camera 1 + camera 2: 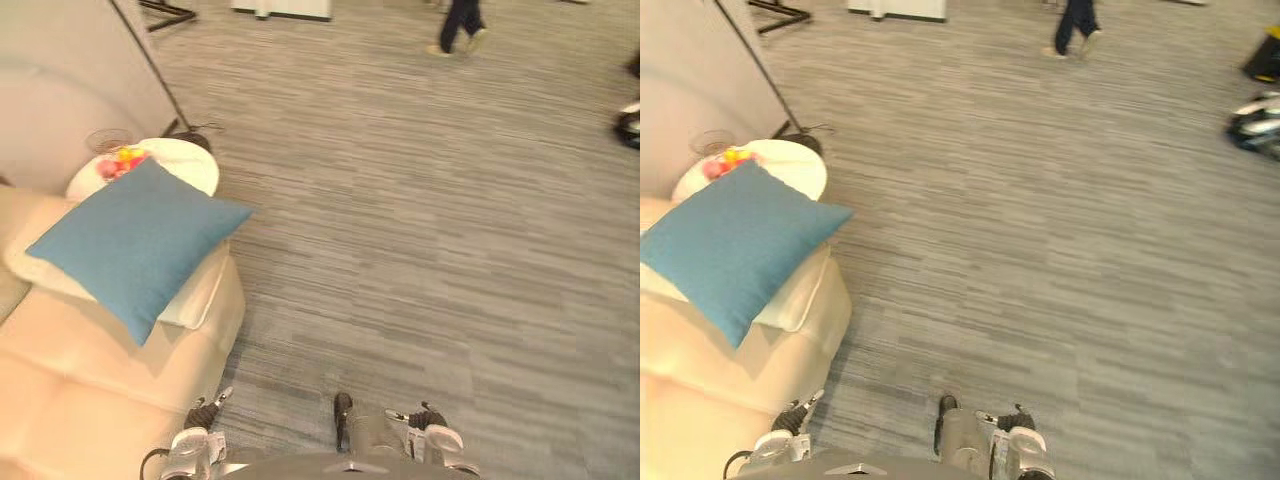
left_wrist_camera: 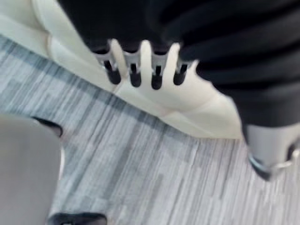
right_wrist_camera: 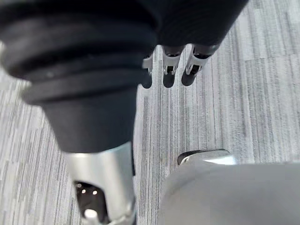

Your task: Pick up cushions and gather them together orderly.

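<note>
left hand (image 2: 136, 75): hangs low beside the sofa (image 1: 90, 390) edge, fingers loose and straight, nothing in it
right hand (image 3: 168, 70): same deal, relaxed fingers over the grey carpet (image 1: 420, 230), empty
cushions: the blue cushion (image 1: 135, 240) lies cornerwise on top of a cream cushion (image 1: 195, 295), both at the end of the sofa nearest the round side table (image 1: 190, 165)
where I'm at: my guess is I'm at the approach step. Both hands are well apart from the pile
how I'd do it: turn to face the sofa square first, so both arms can reach the stack without leaning. Then take the blue one with a hand on each of two opposite edges. It's soft, so a one-handed pinch at a corner would likely let it flop and drag the cream one askew
lining up: set its edges parallel to the cream cushion's, not diamond-wise
watch out: the side table just beside the stack has fruit and a glass bowl on it, so I'd keep my elbow away from that end
</note>
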Robot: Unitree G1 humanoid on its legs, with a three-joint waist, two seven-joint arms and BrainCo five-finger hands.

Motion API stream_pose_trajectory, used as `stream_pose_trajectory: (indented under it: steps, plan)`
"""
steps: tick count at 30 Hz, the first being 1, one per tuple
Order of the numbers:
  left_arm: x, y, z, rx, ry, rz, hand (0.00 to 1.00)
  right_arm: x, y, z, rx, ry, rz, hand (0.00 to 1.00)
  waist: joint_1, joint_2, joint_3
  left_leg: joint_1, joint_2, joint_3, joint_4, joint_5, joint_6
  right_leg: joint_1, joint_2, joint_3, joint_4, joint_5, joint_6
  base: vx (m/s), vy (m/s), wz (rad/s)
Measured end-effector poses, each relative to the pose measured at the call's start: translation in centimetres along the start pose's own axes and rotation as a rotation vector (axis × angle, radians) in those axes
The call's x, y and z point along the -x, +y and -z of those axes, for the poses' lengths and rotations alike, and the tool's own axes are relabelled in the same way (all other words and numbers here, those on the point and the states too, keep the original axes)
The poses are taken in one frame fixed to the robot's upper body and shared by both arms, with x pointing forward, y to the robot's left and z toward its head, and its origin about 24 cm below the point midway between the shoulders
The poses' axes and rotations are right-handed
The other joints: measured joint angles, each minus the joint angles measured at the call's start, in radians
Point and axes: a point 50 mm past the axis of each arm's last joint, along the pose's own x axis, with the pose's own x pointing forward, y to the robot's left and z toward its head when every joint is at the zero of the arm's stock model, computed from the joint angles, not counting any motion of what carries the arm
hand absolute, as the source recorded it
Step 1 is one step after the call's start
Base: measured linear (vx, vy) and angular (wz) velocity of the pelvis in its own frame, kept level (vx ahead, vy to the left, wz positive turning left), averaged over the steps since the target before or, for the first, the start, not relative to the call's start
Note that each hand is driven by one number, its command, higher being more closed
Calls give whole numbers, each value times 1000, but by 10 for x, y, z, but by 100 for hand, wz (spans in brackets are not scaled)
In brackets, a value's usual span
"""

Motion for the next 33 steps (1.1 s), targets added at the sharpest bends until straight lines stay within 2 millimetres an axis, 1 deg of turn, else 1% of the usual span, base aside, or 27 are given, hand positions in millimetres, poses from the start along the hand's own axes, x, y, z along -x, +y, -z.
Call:
stream_pose_trajectory:
  steps: [1,2,3,4,5,6,7,8,9,10,12,13,14,15,16,17,18,21,22,23,24,25,27,28,30,31,33]
  plan:
    - [1,-3,3,15,8,3,0,-1,-3,-1,0,-3,8,0,0,11,-4,-1,13,-10,5,12,-19,-1,-3,-27,29,-31,-9,377,-277,83]
    - [2,-5,6,37,18,3,0,-1,-5,-1,1,-4,14,0,-9,24,-11,-23,30,-6,49,23,-42,25,-16,-85,38,-55,-29,428,-299,86]
    - [2,-5,5,38,15,3,0,0,-5,0,1,-4,14,0,-11,24,-11,-40,35,-2,85,26,-53,40,-19,-103,34,-63,-35,335,-219,111]
    - [2,-5,1,35,0,2,0,0,-5,-1,5,-14,12,0,-12,22,-11,-103,51,19,203,30,-94,71,-29,-146,19,-77,-43,283,-190,106]
    - [1,-5,-1,38,-11,1,0,1,-5,0,8,-19,9,0,-8,20,-10,-177,72,66,332,36,-120,102,-33,-187,1,-86,-53,201,-132,103]
    - [1,-4,-3,41,-19,-2,0,2,-4,1,9,-19,6,0,-5,20,-10,-208,90,103,392,36,-121,119,-33,-207,-10,-89,-57,279,-145,106]
    - [0,-2,-7,53,-29,-12,0,3,1,3,7,-13,-5,0,0,15,-7,-283,152,246,516,30,-104,177,-33,-263,-50,-93,-63,182,-72,82]
    - [0,-1,-7,52,-31,-14,0,3,2,4,5,-10,-8,0,3,12,-6,-297,166,286,528,27,-95,198,-36,-280,-67,-93,-63,280,-68,107]
    - [0,1,-10,45,-43,-16,0,5,6,7,-6,-1,-15,0,6,1,-2,-316,178,387,514,17,-78,246,-54,-320,-99,-91,-61,178,-21,74]
    - [0,1,-11,40,-47,-16,0,5,7,8,-8,1,-17,0,6,-1,-1,-323,177,419,493,14,-74,263,-59,-331,-112,-90,-58,206,-5,85]
    - [0,0,-14,19,-59,-7,0,5,7,9,-29,6,-17,0,9,-1,-1,-364,139,473,351,23,-56,293,-87,-370,-150,-78,-36,108,86,64]
    - [0,-2,-15,12,-61,-2,0,5,7,9,-34,9,-14,0,11,2,-3,-380,120,484,241,78,-50,298,-93,-380,-163,-74,-19,139,168,40]
    - [0,-2,-14,11,-59,1,0,5,5,10,-32,10,-10,0,19,6,-5,-382,109,492,177,187,2,302,-91,-378,-165,-73,6,168,175,27]
    - [-2,-1,-19,-4,-74,1,0,6,12,11,-37,16,-27,0,25,-13,-7,-362,77,507,133,204,-4,306,-105,-361,-186,-65,12,168,172,18]
    - [-2,0,-21,-10,-78,-1,0,7,15,12,-41,18,-34,0,25,-25,-7,-356,64,510,114,210,2,310,-108,-349,-206,-57,14,178,165,21]
    - [-3,3,-23,-21,-85,-5,0,8,21,12,-48,20,-47,0,26,-45,0,-348,46,513,100,214,8,330,-109,-339,-257,-39,27,150,151,12]
    - [-3,6,-25,-30,-93,-8,0,8,24,12,-50,22,-53,0,32,-54,-1,-349,37,517,96,214,10,351,-104,-332,-321,0,25,147,145,5]
    - [-4,9,-24,-40,-83,-16,0,7,25,7,-49,10,-56,0,28,-58,0,-318,11,529,83,212,19,387,-117,-296,-364,36,30,104,100,-5]
    - [-4,10,-20,-39,-71,-13,0,7,24,9,-42,15,-58,0,28,-56,0,-293,1,536,73,201,35,395,-129,-290,-341,30,38,64,71,-10]
    - [-4,10,-19,-38,-65,-13,0,7,24,10,-37,22,-58,0,28,-55,-1,-275,-6,540,58,195,41,396,-141,-288,-318,21,51,65,89,-7]
    - [-4,10,-17,-39,-57,-12,0,7,24,14,-30,38,-59,0,25,-55,-1,-248,-22,538,29,176,51,391,-157,-287,-259,-5,66,1,67,-3]
    - [-4,10,-16,-40,-52,-12,0,8,24,16,-25,45,-61,0,25,-57,-1,-235,-30,536,14,165,50,380,-171,-285,-216,-17,76,-22,68,1]
    - [-3,9,-12,-55,-40,-7,0,6,18,12,-18,30,-48,0,10,-47,-10,-186,-57,514,-43,172,64,281,-228,-265,46,-25,66,28,110,23]
    - [-3,11,-9,-88,-35,-3,0,6,19,12,-20,24,-52,0,-4,-59,-15,-152,-75,480,-56,176,74,213,-268,-246,223,-36,54,137,107,49]
    - [-3,16,-9,-98,-34,-13,0,7,22,13,-22,30,-57,0,-10,-68,-20,-139,-79,453,-58,177,88,186,-257,-225,273,-84,49,146,8,67]
    - [-3,18,-7,-100,-29,-20,0,7,24,14,-10,29,-67,0,-15,-74,-23,-118,-73,418,-71,186,78,172,-211,-218,245,-141,35,127,-35,81]
    - [-2,17,-6,-100,-26,-18,0,7,26,12,-3,22,-74,0,-23,-70,-22,-110,-65,380,-73,189,73,145,-161,-206,169,-161,20,171,-89,73]
